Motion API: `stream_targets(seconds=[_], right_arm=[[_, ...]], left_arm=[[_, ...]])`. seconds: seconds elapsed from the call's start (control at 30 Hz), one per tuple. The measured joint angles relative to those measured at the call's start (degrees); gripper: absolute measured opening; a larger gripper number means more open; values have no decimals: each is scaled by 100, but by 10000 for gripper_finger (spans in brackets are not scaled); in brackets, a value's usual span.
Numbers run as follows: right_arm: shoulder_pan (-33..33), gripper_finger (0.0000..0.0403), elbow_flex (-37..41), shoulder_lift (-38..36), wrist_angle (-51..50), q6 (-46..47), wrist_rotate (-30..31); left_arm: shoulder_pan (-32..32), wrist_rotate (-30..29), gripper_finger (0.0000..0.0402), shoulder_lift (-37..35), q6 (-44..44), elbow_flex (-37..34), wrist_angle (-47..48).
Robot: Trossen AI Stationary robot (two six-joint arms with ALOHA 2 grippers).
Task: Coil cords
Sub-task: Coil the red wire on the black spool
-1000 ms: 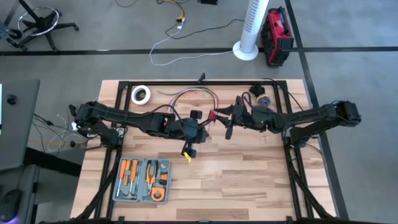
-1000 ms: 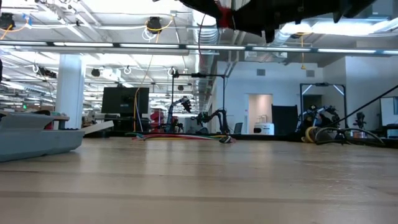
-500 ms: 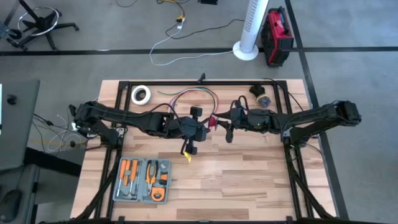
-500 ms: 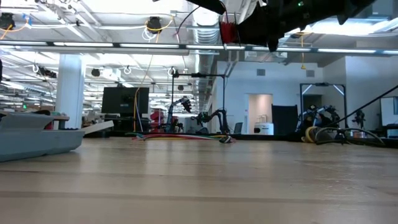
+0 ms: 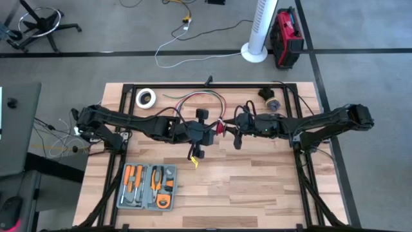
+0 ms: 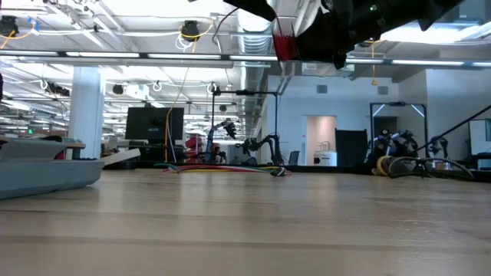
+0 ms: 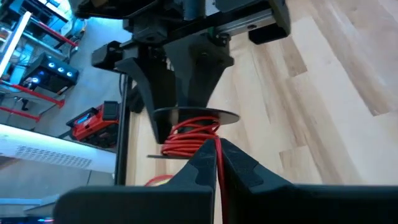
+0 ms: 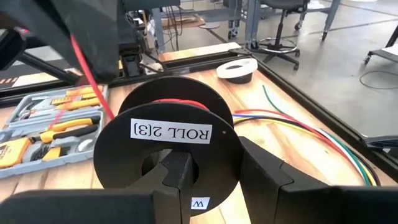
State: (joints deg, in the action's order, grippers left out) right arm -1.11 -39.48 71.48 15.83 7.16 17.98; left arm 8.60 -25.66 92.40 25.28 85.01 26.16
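Running taut from a black spool (image 8: 166, 134) to the left gripper (image 7: 216, 163), red wire (image 7: 190, 135) held above mid-desk, slightly toward 12 o'clock from centre. Wound in loose turns on the spool's core, with one strand passing between the left fingers (image 7: 239, 167), set narrow and pinching it. Spool labelled "ROLL 2[3]", clamped by the right gripper (image 8: 214, 177), one finger in its hub hole and the other outside its rim. Seen from overhead, left gripper (image 5: 201, 135) at 9 o'clock of the spool (image 5: 223, 127), right gripper (image 5: 239, 126) just at 3 o'clock of it, the two nearly meeting. Both raised well off the desk (image 6: 245, 222), showing only at the top edge in the low view. Lying loose toward 12 o'clock, more coloured wires (image 5: 196, 98); tape roll (image 5: 146, 98) at 10 o'clock; tool case (image 5: 148, 187) with orange handles at 7 o'clock.
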Motion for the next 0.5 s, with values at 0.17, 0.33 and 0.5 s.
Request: stream_targets(seconds=[0.17,0.33,0.5], right_arm=[[-41,108,0,0,-39,-4,-180],[-41,108,0,2,-68,-7,-924],[-80,108,0,2,31,-18,-1425]], left_arm=[[-17,-63,0,0,323,0,-280],[-97,-67,0,-2,616,0,-664],[-283,-76,0,-7,607,0,-631]])
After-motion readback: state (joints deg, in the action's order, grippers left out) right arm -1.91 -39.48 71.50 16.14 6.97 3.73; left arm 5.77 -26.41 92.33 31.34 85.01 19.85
